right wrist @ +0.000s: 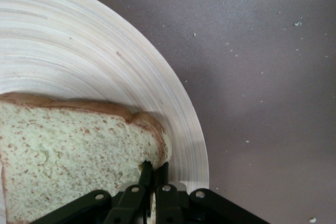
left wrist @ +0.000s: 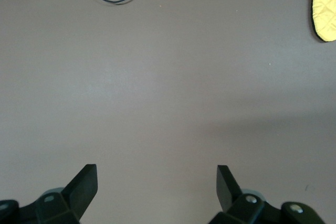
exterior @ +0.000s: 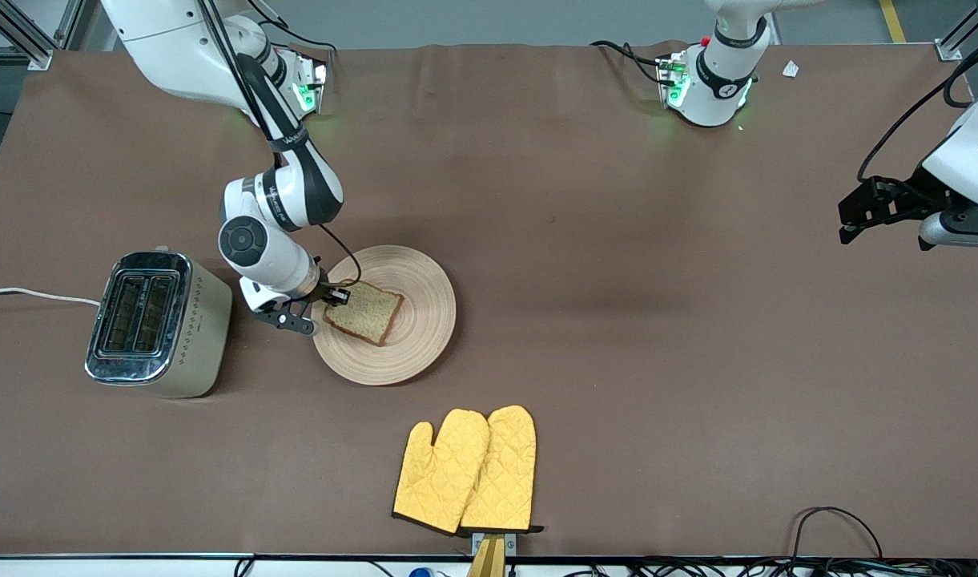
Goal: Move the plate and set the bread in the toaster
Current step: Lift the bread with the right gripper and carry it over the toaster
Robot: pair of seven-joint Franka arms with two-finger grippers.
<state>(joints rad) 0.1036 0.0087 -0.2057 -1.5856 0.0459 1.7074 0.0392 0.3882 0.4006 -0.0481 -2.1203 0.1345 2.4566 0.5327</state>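
Note:
The light-tan wooden plate [exterior: 412, 336] lies on the brown table beside the toaster [exterior: 158, 323], toward the right arm's end. The bread [exterior: 366, 311] lies on the plate, a pale speckled slice with a brown crust. My right gripper [exterior: 338, 295] is low at the plate's edge nearest the toaster, shut on the bread's crust corner. In the right wrist view the fingertips [right wrist: 147, 174] pinch the crust of the bread [right wrist: 73, 150] over the plate [right wrist: 94, 61]. My left gripper [exterior: 857, 215] waits open over the table at the left arm's end; its view [left wrist: 156, 182] shows mostly bare table.
A pair of yellow oven mitts [exterior: 466, 471] lies nearer the front camera than the plate, by the table's front edge; one mitt's tip [left wrist: 325, 9] shows in the left wrist view. The toaster's white cord [exterior: 32, 295] runs off the table's end. Black cables [exterior: 837, 521] lie along the front edge.

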